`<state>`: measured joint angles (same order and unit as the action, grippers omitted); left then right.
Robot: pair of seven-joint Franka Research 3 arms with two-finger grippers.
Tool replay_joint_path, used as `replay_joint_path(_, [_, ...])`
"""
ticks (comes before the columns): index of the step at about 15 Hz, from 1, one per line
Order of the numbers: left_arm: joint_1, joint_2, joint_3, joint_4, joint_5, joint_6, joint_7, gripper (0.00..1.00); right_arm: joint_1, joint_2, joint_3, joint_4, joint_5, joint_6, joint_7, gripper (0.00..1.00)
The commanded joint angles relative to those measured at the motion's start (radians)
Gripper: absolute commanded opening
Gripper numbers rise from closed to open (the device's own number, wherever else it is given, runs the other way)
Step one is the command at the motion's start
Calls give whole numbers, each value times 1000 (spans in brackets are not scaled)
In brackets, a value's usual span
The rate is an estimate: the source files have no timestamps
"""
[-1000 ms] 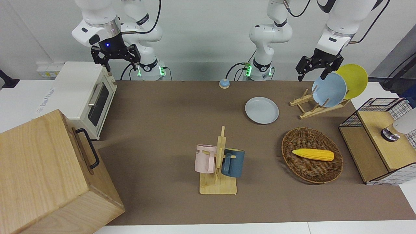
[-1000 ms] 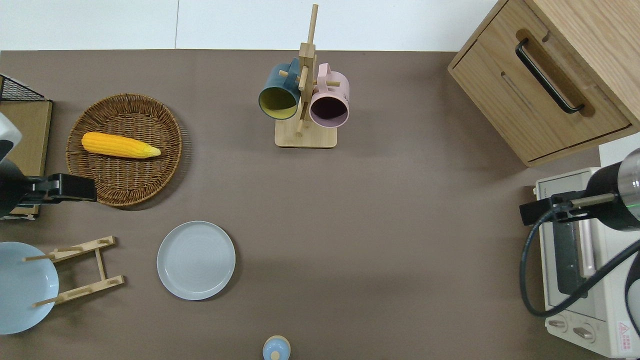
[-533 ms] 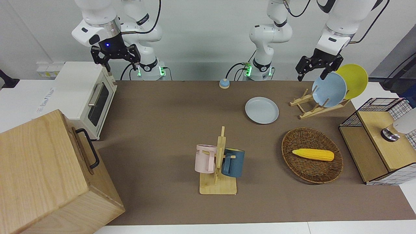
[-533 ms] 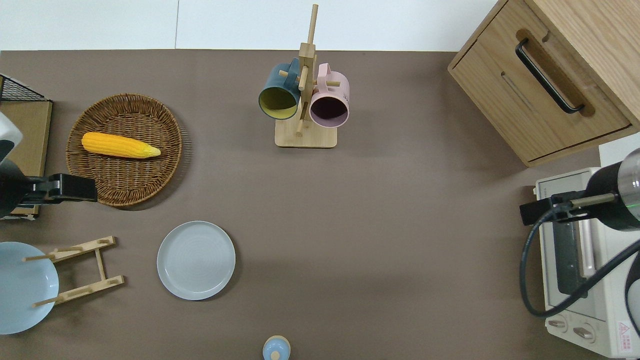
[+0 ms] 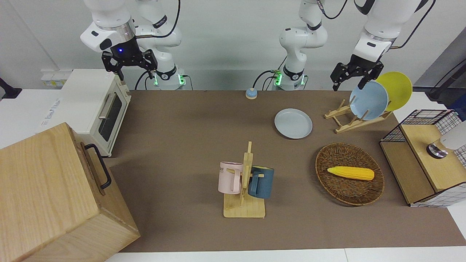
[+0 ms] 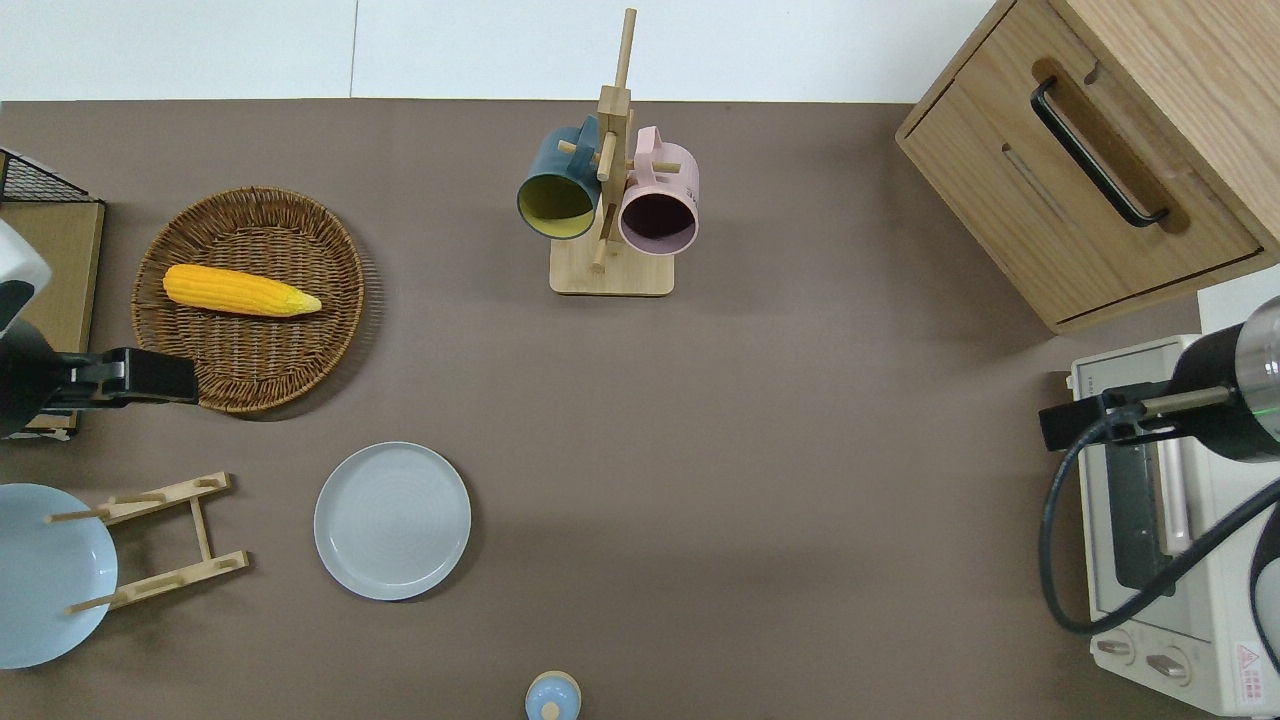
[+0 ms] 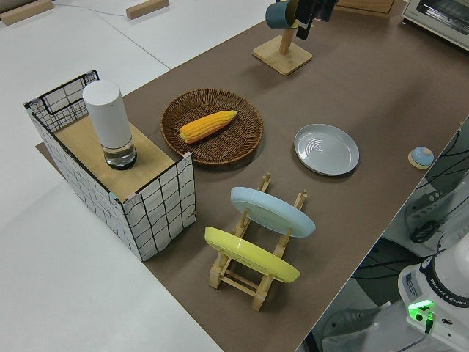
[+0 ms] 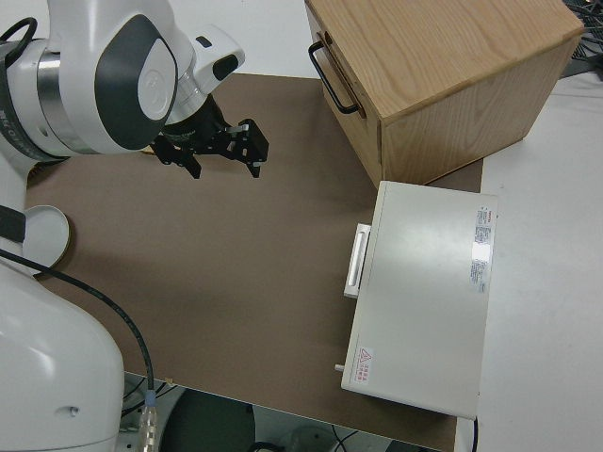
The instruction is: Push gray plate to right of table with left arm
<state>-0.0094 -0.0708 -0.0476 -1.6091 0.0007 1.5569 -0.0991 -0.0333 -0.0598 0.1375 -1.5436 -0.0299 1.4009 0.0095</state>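
The left hand (image 5: 351, 80) hangs in the air with its two black fingers spread apart and nothing between them. In the overhead view it sits at the left arm's end of the surface, over the gap between a woven basket (image 6: 300, 350) and a wooden plate rack (image 6: 160, 545). It touches nothing.

The plate rack stands near the robots and carries a sky-blue plate (image 5: 368, 100) and a yellow plate (image 5: 397, 89), both leaning on edge. The basket lies farther from the robots than the rack and holds a yellow ear of corn (image 5: 351, 173). Toward the very end of the surface stands a wire-and-wood box (image 5: 418, 174) with a white cylinder (image 7: 110, 121) on top of it.

The gray plate (image 5: 293, 123) lies flat on the surface (image 5: 182, 123), just beside the rack toward the middle, well apart from the left hand. A small blue bell-shaped object (image 5: 251, 94) sits at the edge nearest the robots.

Near the middle, farther from the robots, a wooden mug stand (image 5: 244, 203) holds a pink mug (image 5: 229, 177) and a dark blue mug (image 5: 261, 181).

At the right arm's end sit a white toaster oven (image 5: 91, 105) and a large wooden cabinet (image 5: 54, 196) with a black handle. The right arm is parked, and its hand (image 5: 129, 65) has its fingers spread open.
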Motion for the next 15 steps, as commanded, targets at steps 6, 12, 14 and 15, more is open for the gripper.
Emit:
replay_joint_path(6, [43,6,-15,-219,-19,88,-5,989,-24,-9,19,0,-8,-14,-8,996])
replay_joint_path(12, [49,-72,-26,-474,-44,258,-1,943,-24,-9,19,0,-8,-14,-8,996])
replay_joint_path(14, [68,-87,-28,-558,-57,310,12,906,-24,-9,19,0,-8,-14,-8,996])
replay_joint_path(15, [71,-95,-28,-602,-67,345,15,899,-24,-9,19,0,-8,-14,-8,996])
